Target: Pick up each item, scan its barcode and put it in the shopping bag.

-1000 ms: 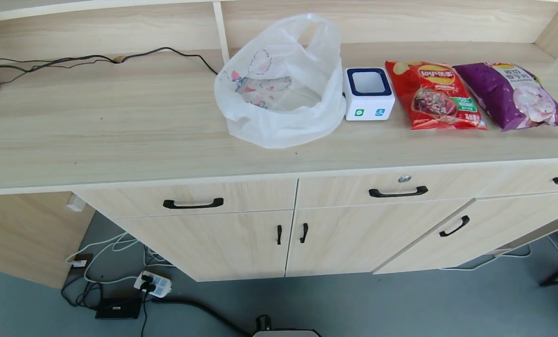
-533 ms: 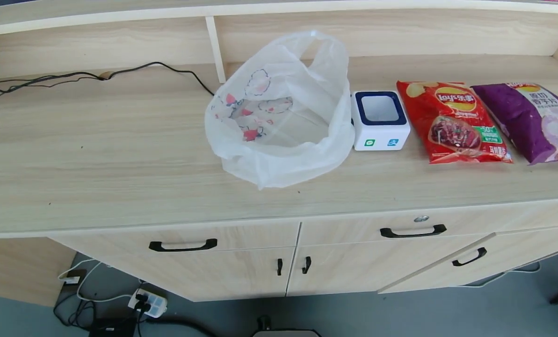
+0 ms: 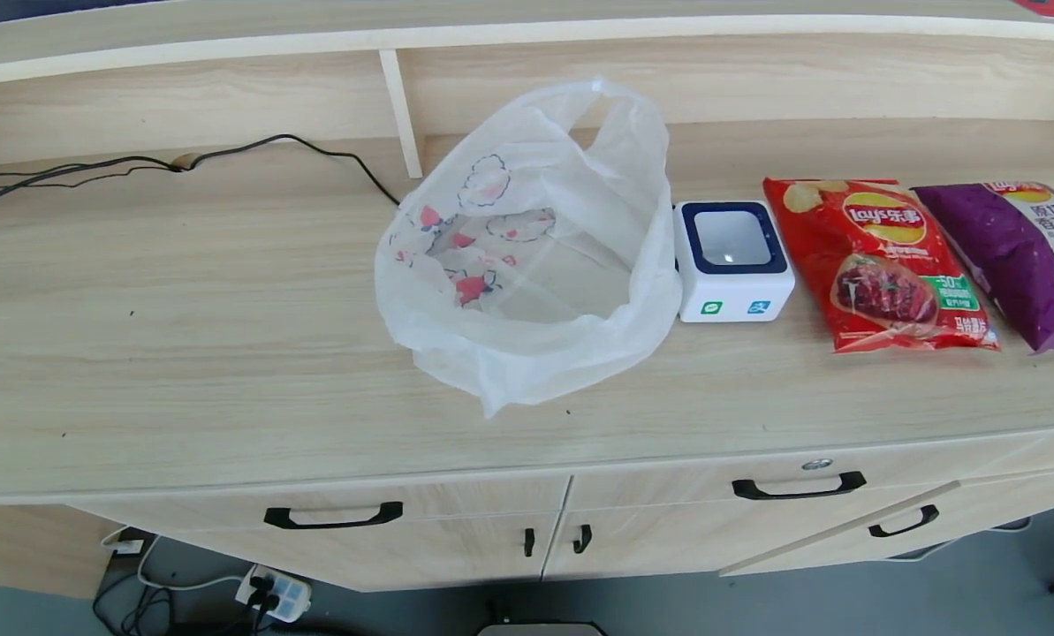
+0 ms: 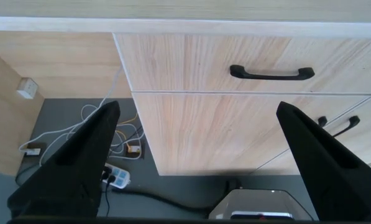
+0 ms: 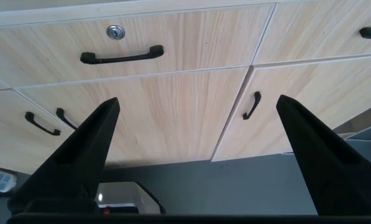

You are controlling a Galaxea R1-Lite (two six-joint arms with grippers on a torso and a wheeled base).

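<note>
Standing open-mouthed on the counter [image 3: 182,309], the bag [image 3: 527,256] looks ready for goods. Just right sits the scanner [image 3: 732,261], window up. The red chips [image 3: 875,265] and purple chips [image 3: 1026,256] lie flat, probably for easy picking. The left gripper [image 4: 197,106] and right gripper [image 5: 197,99] hang spread and empty before the drawers [image 4: 191,62].

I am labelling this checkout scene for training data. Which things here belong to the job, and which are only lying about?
For the job: shopping bag, scanner, red chips bag, purple chips bag.
Lying about: black cable on the counter, power strip on the floor.
</note>
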